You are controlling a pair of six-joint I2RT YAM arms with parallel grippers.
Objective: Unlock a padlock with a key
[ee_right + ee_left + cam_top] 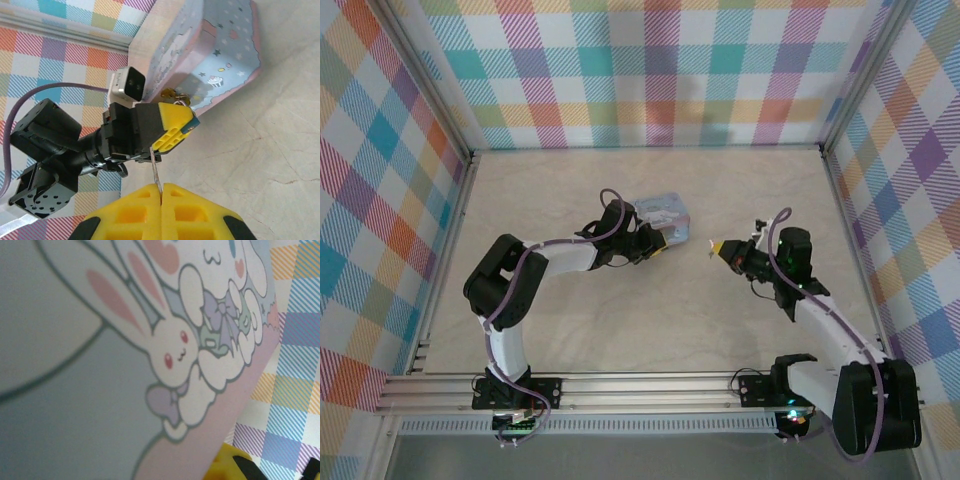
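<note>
In the right wrist view my right gripper is shut on the key, a thin grey sliver standing up from between the yellow fingers. The key's tip points toward my left gripper. That gripper's yellow fingers are pressed together on a small dark bluish padlock, which peeks out at their tip. From above, the left gripper sits against the tin box and the right gripper faces it a short way to the right. One yellow fingertip shows in the left wrist view.
The pastel-blue cartoon-printed tin box lies just behind the left gripper, its lid very close to the left wrist camera. A small gold clasp hangs on its side. Plaid walls enclose the pale table.
</note>
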